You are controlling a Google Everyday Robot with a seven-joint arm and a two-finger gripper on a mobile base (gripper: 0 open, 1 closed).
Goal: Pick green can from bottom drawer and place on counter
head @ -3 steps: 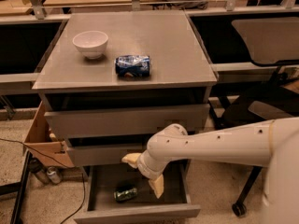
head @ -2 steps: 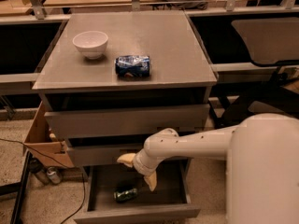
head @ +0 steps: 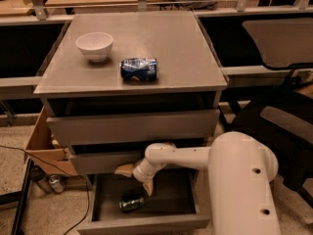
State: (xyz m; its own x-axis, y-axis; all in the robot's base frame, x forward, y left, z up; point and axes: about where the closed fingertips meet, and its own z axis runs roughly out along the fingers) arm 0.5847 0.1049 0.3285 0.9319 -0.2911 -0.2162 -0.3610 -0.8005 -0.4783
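The green can [head: 131, 203] lies on its side on the dark floor of the open bottom drawer [head: 146, 223], near its front left. My gripper [head: 135, 178] hangs over the drawer, just above and slightly right of the can, not touching it. Its two tan fingers [head: 147, 186] are spread apart and hold nothing. The white arm reaches in from the lower right. The grey counter [head: 181, 48] tops the drawer cabinet above.
A white bowl [head: 94, 46] and a blue-and-white can [head: 139, 69] lying on its side sit on the counter. Two taller drawers [head: 132, 126] stand above the open one. A cardboard box [head: 46, 146] and bottles [head: 49, 182] are at the left; a dark chair [head: 279, 116] at the right.
My arm has swung left, bringing the gripper from right of the can to just above it. The can has not moved.
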